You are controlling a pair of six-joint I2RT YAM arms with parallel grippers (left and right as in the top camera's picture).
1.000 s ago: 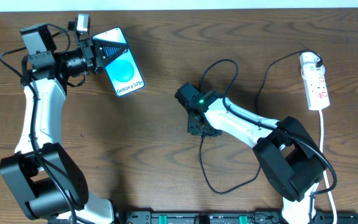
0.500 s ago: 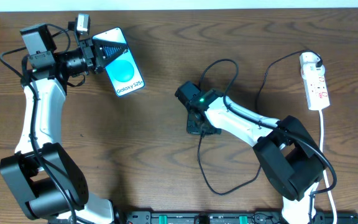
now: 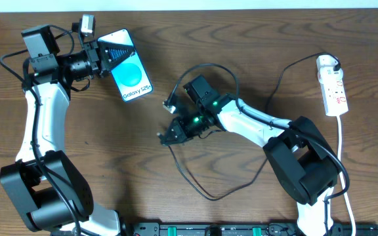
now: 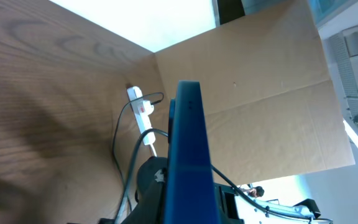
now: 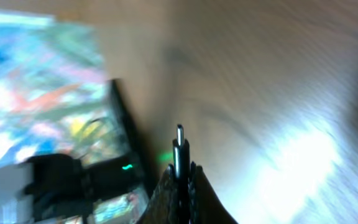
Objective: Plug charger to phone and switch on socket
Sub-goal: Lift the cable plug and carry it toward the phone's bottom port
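Your right gripper (image 3: 167, 135) is pinching the charger (image 5: 179, 148), its plug tip poking out beyond the jaws. Your left gripper (image 3: 108, 56) is clamping the Galaxy S25 phone (image 3: 131, 75), which is jutting out past its jaws. The white power strip (image 3: 333, 86) is lying well apart from both.

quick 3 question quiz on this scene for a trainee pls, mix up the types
1. True or false: the left gripper holds the phone.
2. What is pinched in the right gripper? A the charger's plug tip, B the phone, C nothing.
3. Fill in: the socket lies on the robot's ___ side.
Key: 1 true; 2 A; 3 right.
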